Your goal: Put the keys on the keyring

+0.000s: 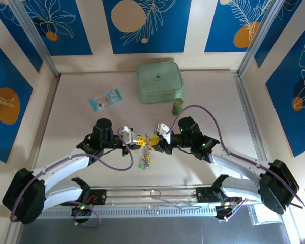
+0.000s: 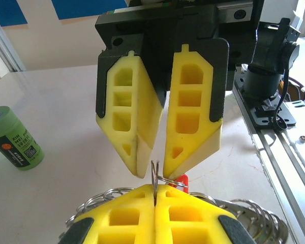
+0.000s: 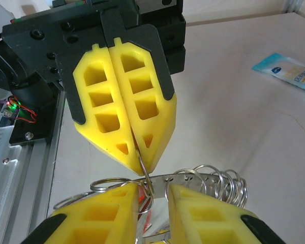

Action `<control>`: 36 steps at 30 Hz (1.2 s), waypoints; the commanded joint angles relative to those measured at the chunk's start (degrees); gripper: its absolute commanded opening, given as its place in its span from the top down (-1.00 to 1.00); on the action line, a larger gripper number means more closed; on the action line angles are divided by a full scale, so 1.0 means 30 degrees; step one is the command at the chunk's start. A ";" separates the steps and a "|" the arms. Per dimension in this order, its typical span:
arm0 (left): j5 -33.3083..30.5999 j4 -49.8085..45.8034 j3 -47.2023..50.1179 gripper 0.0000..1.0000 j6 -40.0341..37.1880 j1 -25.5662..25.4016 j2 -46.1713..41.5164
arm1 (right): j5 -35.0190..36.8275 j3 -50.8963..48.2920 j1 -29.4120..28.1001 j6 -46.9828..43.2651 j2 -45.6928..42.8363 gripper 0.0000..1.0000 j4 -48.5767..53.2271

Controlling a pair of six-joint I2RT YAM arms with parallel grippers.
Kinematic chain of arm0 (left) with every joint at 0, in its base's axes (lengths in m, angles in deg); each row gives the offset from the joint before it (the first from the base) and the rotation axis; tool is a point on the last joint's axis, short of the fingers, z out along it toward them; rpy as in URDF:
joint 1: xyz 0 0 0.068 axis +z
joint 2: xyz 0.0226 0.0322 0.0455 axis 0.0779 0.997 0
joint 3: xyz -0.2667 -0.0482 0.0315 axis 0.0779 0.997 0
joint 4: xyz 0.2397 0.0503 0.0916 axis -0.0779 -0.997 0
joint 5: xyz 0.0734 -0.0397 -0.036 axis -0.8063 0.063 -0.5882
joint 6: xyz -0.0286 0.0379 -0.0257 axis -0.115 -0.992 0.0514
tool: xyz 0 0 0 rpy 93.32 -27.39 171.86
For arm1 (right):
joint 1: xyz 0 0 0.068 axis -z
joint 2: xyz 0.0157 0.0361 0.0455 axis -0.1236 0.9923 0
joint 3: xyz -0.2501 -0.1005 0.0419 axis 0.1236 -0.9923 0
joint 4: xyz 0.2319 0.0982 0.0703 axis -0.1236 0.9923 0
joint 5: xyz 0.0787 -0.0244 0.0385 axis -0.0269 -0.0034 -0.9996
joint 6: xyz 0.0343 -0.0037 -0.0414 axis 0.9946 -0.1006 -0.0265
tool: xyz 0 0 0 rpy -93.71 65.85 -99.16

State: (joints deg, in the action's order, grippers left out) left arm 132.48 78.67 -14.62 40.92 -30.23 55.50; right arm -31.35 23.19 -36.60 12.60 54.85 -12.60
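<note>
Pale tabletop [image 1: 76, 122] from above: keys [image 1: 145, 159] at five o'clock of the left gripper [image 1: 142, 141]; left wrist view: it clamps shut on the keyring [image 2: 102, 197] wire; right wrist view: the right gripper [image 3: 152, 190] half-open around that wire, where skewed closing could wrench it loose.

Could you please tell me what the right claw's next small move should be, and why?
Probably close the right claw gently. It stands open astride the thin wire ring, which the left claw pinches shut just above, so closing should give a second grip on that wire.
</note>
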 commanded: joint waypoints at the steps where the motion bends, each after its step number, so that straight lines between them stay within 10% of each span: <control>1: 0.1044 0.1116 -0.0026 1.00 0.0026 -0.0239 -0.0124 | -0.0454 0.0370 -0.0163 -0.0267 0.0246 0.59 -0.0270; 15: 0.0781 -0.0156 -0.0692 1.00 0.0081 -0.0237 0.0139 | -0.1314 0.1260 -0.0161 -0.1594 0.0246 1.00 0.1485; 22: -0.0870 -0.3822 -0.2176 0.57 -0.1672 -0.0347 0.0186 | -0.0799 0.3051 -0.0357 -0.4070 0.0454 1.00 0.5762; 36: -0.1632 -0.7956 -0.4284 1.00 -0.4188 -0.0979 0.1133 | 0.0883 0.5319 -0.0887 -0.4997 0.1230 1.00 0.8202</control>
State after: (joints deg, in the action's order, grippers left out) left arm 128.35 57.97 -25.65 30.76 -32.70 58.30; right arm -27.46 37.20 -38.70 -2.66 58.94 12.45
